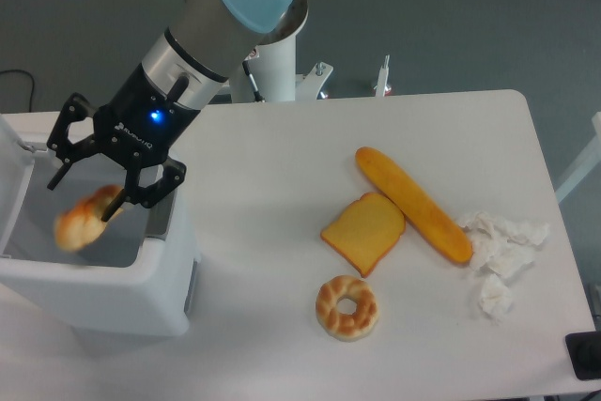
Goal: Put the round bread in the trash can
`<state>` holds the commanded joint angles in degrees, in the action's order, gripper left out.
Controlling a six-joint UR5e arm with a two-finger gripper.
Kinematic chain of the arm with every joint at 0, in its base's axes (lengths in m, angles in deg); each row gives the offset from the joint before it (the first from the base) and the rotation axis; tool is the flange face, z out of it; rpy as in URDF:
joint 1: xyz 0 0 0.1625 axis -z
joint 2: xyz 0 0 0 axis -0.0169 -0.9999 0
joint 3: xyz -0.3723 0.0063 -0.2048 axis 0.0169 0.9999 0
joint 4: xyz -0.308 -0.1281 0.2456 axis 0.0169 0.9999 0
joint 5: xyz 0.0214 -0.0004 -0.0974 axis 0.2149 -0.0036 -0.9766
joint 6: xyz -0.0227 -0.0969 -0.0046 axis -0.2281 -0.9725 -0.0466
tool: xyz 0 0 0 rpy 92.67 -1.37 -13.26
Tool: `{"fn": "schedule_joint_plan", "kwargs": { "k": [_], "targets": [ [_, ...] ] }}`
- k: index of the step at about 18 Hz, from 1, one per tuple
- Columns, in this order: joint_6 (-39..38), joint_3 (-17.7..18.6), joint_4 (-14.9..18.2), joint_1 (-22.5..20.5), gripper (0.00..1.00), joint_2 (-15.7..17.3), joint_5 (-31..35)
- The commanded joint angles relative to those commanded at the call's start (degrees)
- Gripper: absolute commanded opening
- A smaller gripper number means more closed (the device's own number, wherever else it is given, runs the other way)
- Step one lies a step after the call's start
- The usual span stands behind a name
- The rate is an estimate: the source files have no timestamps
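Standing at the far left of the bench (282, 232), the white trash can (113, 293) sits directly under the end effector (86, 190), whose two dark fingers are spread apart and grip nothing. Just below those fingers, inside the bin's grey opening, the round bread (83, 221) shows as a blurred golden-brown lump, apart from both fingertips and not resting on anything that can be made out. Up and to the right of the end effector, the black wrist carries a small blue light, and the grey arm with pale blue joint caps rises toward the top edge. Well to the right of the end effector, on the white bench, lies a square slice of toast (363, 231), touching a long baguette (413, 204) that runs diagonally beside it. Below the toast, apart from it, lies a ring-shaped bread (346, 306). Farthest from the end effector, near the bench's right edge, sit crumpled white tissues (498, 251), just beside the baguette's lower end.
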<state>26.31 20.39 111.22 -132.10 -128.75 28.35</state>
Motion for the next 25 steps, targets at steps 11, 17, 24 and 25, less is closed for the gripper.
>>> {"fn": "schedule_joint_plan", "kwargs": {
  "k": [11,17,24,25],
  "targets": [
    [4.8,-0.4,-0.1,-1.2,0.95,1.4,11.1],
    [14.9,-0.4,-0.2,-4.4,1.0,2.4,21.1],
    [25.7,-0.9,0.0,-4.3,1.0,2.4,32.7],
    [28.4,-1.0,0.3,-4.2,1.0,2.4,35.1]
  ]
}}
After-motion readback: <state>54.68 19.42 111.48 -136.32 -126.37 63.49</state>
